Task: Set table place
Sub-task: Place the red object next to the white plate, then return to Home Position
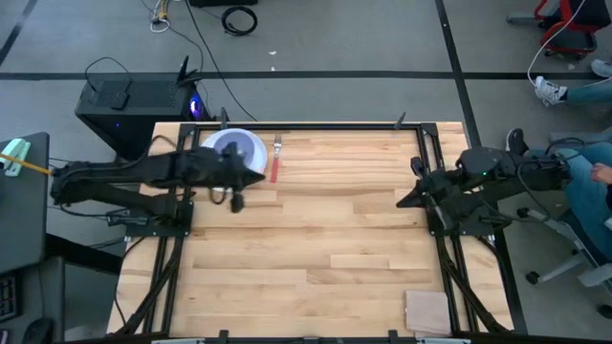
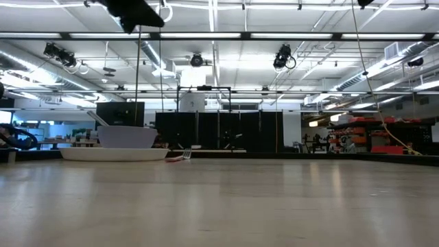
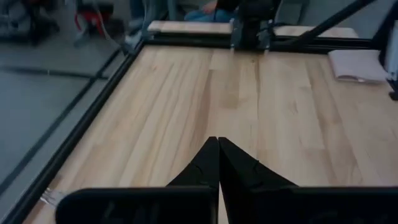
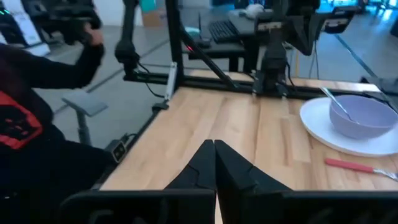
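The white plate (image 1: 218,143) lies at the table's far left, and the lavender-blue bowl (image 1: 243,148) stands on it. The silver spoon (image 4: 336,103) leans in the bowl, handle up. The red-handled fork (image 1: 274,169) lies flat on the wood just right of the plate. My left gripper (image 1: 256,174) is shut and empty, held high over the plate's near right rim, beside the fork. My right gripper (image 1: 406,199) is shut and empty at the table's right side, pointing toward the plate (image 4: 348,140).
A tan square pad (image 1: 427,311) lies at the near right corner of the table (image 1: 335,248). Black rails (image 1: 316,125) run along the table's edges. A seated person (image 1: 585,182) is just beyond the right edge. Bare wood lies between the two arms.
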Robot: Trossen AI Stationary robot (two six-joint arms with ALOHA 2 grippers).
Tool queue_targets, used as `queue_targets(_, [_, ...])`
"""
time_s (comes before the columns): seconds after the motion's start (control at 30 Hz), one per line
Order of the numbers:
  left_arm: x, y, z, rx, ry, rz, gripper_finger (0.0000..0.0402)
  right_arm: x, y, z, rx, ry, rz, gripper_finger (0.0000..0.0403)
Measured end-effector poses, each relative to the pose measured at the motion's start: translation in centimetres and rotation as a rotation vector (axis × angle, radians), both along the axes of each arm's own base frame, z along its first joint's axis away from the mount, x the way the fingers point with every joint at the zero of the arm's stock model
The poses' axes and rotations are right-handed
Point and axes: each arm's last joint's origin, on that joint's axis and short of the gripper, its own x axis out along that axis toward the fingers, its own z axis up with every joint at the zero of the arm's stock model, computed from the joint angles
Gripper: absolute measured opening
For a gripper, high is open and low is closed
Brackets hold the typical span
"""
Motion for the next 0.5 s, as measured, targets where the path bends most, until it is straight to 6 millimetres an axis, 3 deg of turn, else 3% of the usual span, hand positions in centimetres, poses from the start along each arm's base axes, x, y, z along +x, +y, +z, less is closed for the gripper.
queue_targets(0.5, [-9.5,-0.7,-2.3,0.041,-0.346,-0.085,0.0009,-4.3,-0.7,0.3,-0.022,-0.203,0.031,0.0003])
